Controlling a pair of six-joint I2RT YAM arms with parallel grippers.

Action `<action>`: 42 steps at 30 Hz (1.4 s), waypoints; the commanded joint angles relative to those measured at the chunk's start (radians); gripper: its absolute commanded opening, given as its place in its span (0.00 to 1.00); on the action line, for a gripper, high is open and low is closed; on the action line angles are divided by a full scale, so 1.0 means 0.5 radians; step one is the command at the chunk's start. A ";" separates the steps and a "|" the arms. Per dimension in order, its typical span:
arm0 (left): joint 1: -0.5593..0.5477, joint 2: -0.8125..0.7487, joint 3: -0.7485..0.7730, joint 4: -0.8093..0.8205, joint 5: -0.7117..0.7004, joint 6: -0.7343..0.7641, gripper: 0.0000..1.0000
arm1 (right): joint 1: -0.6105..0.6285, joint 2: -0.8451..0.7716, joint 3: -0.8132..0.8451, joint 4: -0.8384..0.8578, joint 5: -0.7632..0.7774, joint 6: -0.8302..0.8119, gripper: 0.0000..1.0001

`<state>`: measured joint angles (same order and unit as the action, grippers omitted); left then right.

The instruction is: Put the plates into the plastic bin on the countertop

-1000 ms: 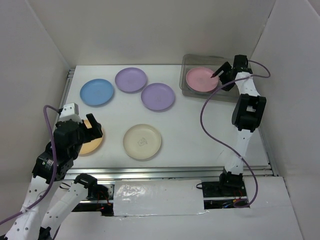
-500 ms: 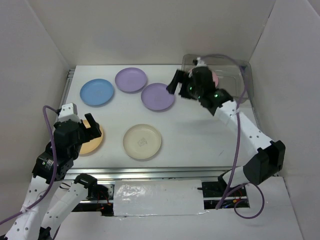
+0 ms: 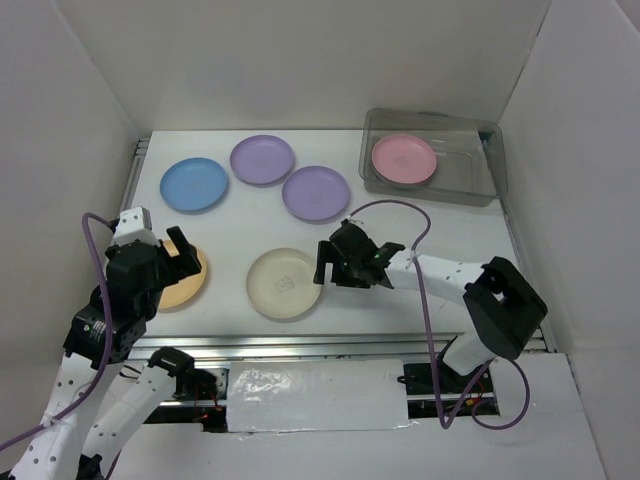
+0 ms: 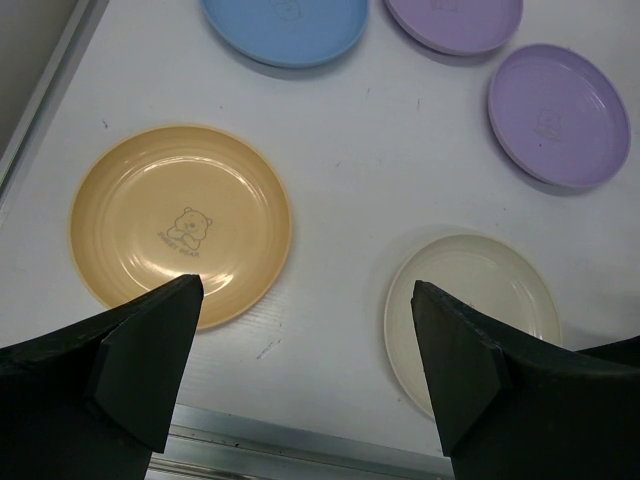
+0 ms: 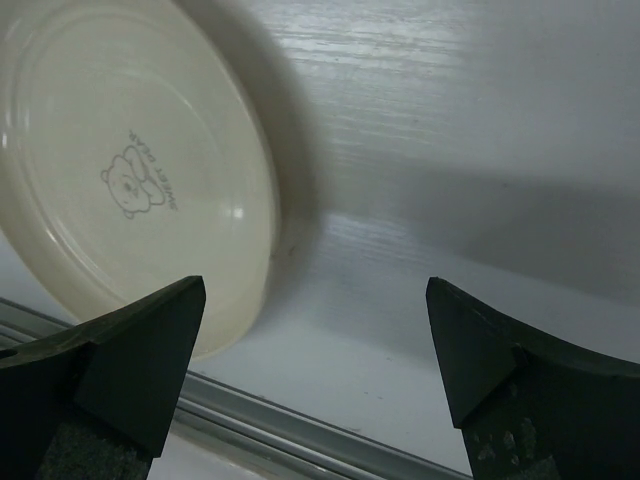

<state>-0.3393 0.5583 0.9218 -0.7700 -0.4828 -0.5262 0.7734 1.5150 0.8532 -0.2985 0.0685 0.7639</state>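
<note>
Top external view. Flat white countertop (image 3: 230, 225) carries six plates in sight. A transparent greyish rectangular plastic bin (image 3: 470, 186) stands at the far right; a small round pink plate (image 3: 404, 159) lies flat inside its left half. Outside the bin: a round shallow blue plate (image 3: 194, 185) at the far left, and two round lavender plates, one far centre (image 3: 262, 159) and one (image 3: 316, 193) nearer and to its right. A round shallow cream plate (image 3: 285, 283) sits near the front edge. A round orange-tan plate (image 3: 190, 288) sits front left, partly under the left gripper (image 3: 190, 255). The right gripper (image 3: 322, 265) is low, pointing left, its tips at the cream plate's right rim. Contact cannot be told here.

Left wrist view. Left gripper (image 4: 307, 290) is spread wide, holding nothing, above the surface. The orange-tan plate (image 4: 180, 225), with a bear print at its centre, lies ahead of the left finger. The cream plate (image 4: 470, 315) lies ahead of the right finger. Bare countertop shows between the tips.

Right wrist view. Right gripper (image 5: 315, 290) is spread wide and holds nothing. The cream plate (image 5: 130, 180), with a bear print, lies to the left, its rim reaching just inside the left finger. The gap is mostly bare surface. The metal front rail (image 5: 300, 430) runs along the bottom.
</note>
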 commanded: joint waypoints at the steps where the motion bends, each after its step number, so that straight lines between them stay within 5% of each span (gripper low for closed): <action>1: -0.009 -0.006 0.009 0.058 -0.016 0.003 0.99 | 0.015 -0.008 0.000 0.222 0.072 0.101 0.99; 6: -0.012 -0.018 0.009 0.052 -0.022 0.000 0.99 | 0.067 0.191 0.104 0.183 0.063 0.141 0.95; 10: -0.009 -0.040 0.006 0.052 -0.028 -0.006 0.99 | 0.082 0.454 0.196 0.204 -0.008 0.150 0.77; 13: -0.012 -0.040 0.006 0.052 -0.032 -0.003 0.99 | 0.107 0.529 0.205 0.232 -0.027 0.166 0.45; 14: -0.009 -0.040 0.006 0.052 -0.029 -0.006 0.99 | 0.119 0.529 0.211 0.214 0.001 0.196 0.07; 15: -0.009 -0.043 0.006 0.052 -0.032 -0.006 0.99 | 0.137 0.498 0.220 0.159 0.089 0.218 0.00; 20: -0.012 -0.052 0.006 0.055 -0.029 -0.003 0.99 | 0.043 0.262 0.306 0.048 0.185 0.178 0.00; 27: -0.012 -0.070 0.006 0.055 -0.028 0.000 0.99 | -0.845 0.056 0.848 -0.158 0.026 -0.082 0.00; 37: -0.012 -0.107 0.003 0.055 -0.038 -0.006 0.99 | -1.629 1.052 2.225 -0.673 -0.296 -0.248 0.00; 42: -0.009 -0.110 0.003 0.058 -0.032 0.000 0.99 | -1.801 1.265 2.325 -0.639 -0.434 -0.212 0.00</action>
<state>-0.3393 0.5125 0.9218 -0.7704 -0.4900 -0.5270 -0.0914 2.1159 1.9747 -0.5514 -0.0715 0.6643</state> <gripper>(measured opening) 0.993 0.027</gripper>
